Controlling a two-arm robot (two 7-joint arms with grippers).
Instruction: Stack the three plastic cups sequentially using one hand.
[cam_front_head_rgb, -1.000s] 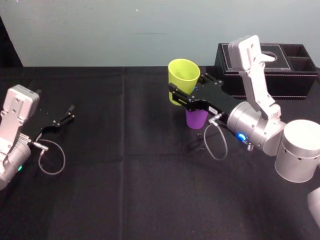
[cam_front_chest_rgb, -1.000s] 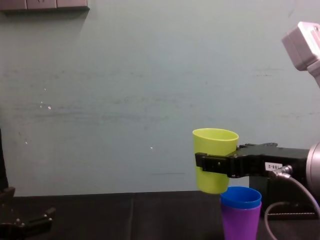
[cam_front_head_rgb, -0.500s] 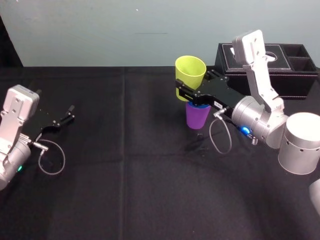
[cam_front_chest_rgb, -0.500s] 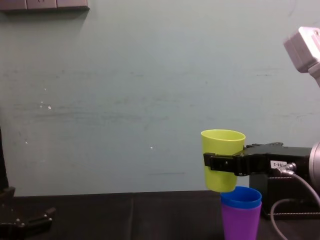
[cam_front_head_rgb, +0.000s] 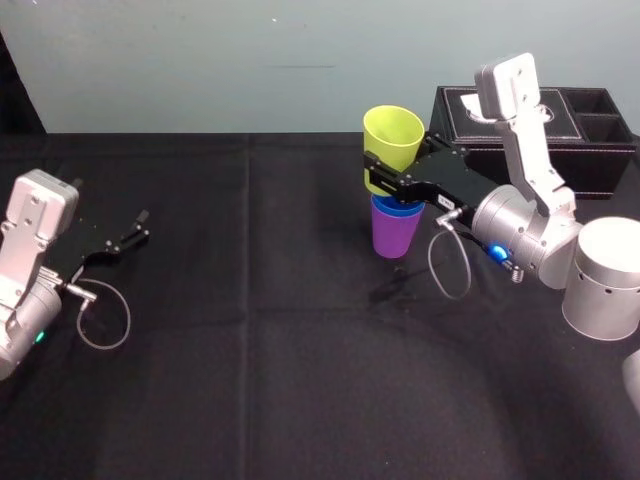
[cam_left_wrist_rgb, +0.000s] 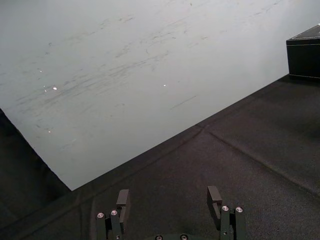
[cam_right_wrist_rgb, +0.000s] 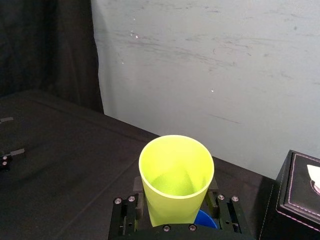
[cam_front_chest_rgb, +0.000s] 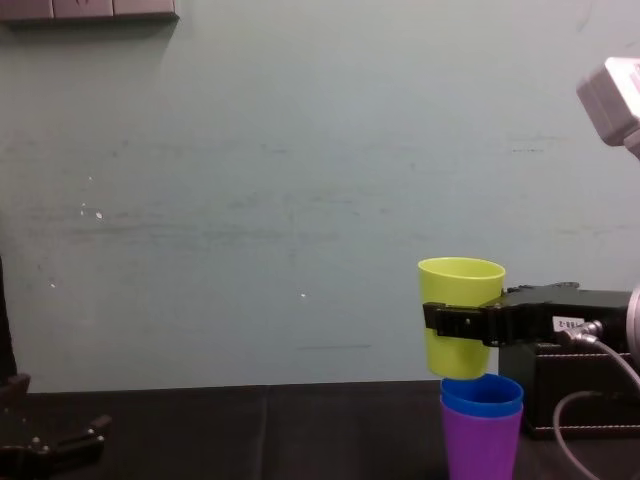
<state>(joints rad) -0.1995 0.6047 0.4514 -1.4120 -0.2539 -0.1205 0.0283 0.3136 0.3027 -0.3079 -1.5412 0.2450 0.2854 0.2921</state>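
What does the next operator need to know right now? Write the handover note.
Right gripper: jaws shut on the yellow-green cup, held upright just above the blue cup, a little towards the robot's left of it.
Left gripper: jaws open, parked low over the table on the left.
Done: blue cup nested in the purple cup, standing on the table.
Left: centre the yellow-green cup, lower it into the blue cup, release.

Nothing legible anywhere I look. A small white label (cam_front_chest_rgb: 568, 323) sits on the black body of the right hand (cam_front_chest_rgb: 458, 322), its print too tiny to read.
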